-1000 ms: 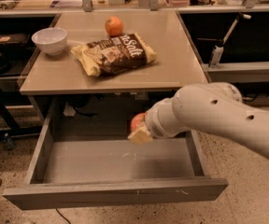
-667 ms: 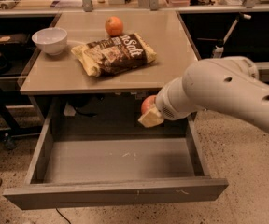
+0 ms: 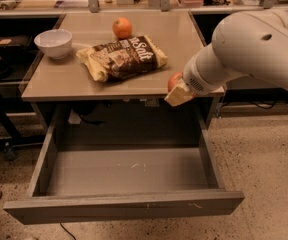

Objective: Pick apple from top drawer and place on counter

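So the tool (image 3: pixel 178 90) is clamped round the apple (image 3: pixel 173 79), holding it at the near right edge of the surface (image 3: pixel 84 79), above the open top drawer (image 3: pixel 124 171). Chip bag (image 3: pixel 124 58) and orange (image 3: pixel 122 27) sit further back.

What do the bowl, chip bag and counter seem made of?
The bowl looks like glazed ceramic or plastic: white, smooth. The chip bag looks like crinkled plastic film, glinting on folds. The counter looks like matte laminate, even tan-grey. The end effector holds the apple by the counter's near edge.
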Tool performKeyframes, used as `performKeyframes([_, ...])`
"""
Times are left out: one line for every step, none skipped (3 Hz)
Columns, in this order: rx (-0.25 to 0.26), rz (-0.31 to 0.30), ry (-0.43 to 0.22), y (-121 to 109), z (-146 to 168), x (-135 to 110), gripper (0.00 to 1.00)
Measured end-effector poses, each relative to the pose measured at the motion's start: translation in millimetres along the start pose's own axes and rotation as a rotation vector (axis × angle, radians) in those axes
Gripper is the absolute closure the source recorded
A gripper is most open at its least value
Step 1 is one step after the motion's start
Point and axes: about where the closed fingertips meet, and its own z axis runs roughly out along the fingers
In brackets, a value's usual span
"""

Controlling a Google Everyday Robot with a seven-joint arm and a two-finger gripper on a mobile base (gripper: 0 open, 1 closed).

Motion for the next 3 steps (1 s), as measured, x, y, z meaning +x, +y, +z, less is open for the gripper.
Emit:
performKeyframes([0.001,-0.003,0.001,-33.6,3.0,-10.7,1.0])
performKeyframes([-0.012,0.002,-0.007,-61.3,15.9,-17.3,1.0])
performKeyframes([-0.023,0.009,-0.011,-81.2,29.0,-19.2,1.0])
